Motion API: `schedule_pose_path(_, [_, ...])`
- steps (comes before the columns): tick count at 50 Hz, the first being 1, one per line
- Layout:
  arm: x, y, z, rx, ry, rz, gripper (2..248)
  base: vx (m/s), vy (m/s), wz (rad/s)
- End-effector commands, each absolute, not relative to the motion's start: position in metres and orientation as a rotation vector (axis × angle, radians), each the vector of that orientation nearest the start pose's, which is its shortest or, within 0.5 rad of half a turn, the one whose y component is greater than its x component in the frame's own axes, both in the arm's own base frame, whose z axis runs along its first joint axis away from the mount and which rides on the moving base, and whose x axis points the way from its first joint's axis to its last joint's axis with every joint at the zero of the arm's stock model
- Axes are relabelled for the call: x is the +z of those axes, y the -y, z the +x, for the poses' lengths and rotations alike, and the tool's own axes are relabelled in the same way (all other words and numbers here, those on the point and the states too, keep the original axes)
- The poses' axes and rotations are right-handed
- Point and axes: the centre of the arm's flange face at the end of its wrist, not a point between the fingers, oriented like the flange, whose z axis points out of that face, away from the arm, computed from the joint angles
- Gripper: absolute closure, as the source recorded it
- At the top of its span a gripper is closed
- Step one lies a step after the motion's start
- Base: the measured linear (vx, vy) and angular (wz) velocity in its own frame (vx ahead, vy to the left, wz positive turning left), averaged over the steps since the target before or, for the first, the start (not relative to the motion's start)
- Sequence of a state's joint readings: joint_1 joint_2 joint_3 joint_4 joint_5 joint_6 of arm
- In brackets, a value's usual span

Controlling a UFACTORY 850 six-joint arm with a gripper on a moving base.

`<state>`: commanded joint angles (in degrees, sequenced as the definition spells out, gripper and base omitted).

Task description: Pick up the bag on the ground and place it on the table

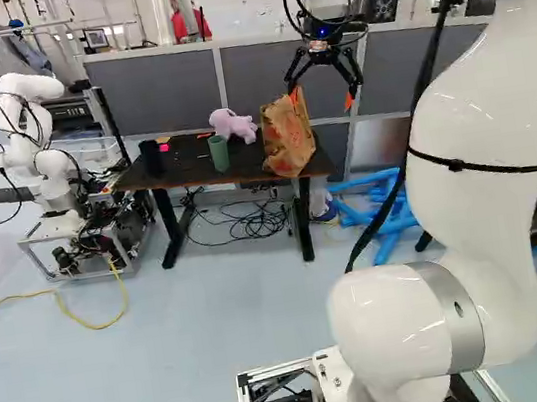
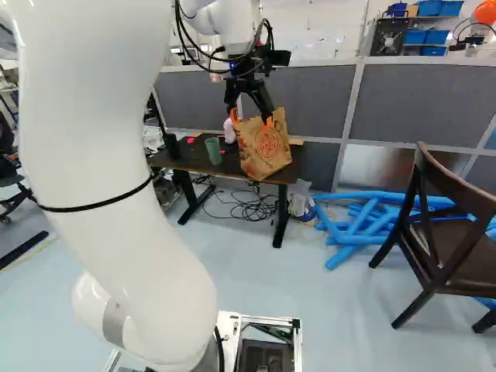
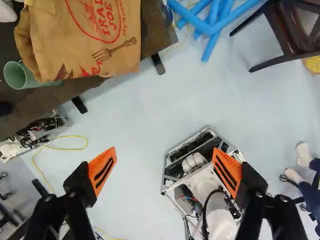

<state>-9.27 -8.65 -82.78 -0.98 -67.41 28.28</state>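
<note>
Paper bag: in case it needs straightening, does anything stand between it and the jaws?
Nothing visible does: in the wrist view the paper bag shows unobstructed ahead of the open jaws. The green cup is beside it, not between. The bag already rests on the table.

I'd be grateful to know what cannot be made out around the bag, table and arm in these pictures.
- Bag contents: hidden by its paper sides in all views.
- Table top behind the bag: hidden by the bag in both base views.
- Arm's upper bend: cut off by the top edge of both base views.
</note>
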Motion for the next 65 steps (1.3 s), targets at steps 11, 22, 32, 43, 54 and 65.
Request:
schedule_pose_path(11, [0.6880, 0.0851, 0.5129, -0.186, -1.000, -2.969, 3, -0.187, 0.000, 0.014])
schedule_pose_path(22, [0.6880, 0.0851, 0.5129, -0.186, -1.000, -2.969, 3, -0.063, -0.002, 0.003])
schedule_pose_path(32, [0.6880, 0.0851, 0.5129, -0.186, -1.000, -2.969, 3, 0.011, 0.001, 0.001])
schedule_pose_path(43, [0.6879, 0.0851, 0.5129, -0.186, -0.999, -2.969, 3, 0.000, 0.000, 0.000])
schedule_pose_path(54, [0.6858, 0.0846, 0.5128, -0.196, -0.993, -2.969, 3, 0.000, 0.000, 0.000])
schedule_pose_path(65, [0.6811, 0.0835, 0.5124, -0.217, -0.980, -2.970, 3, 0.000, 0.000, 0.000])
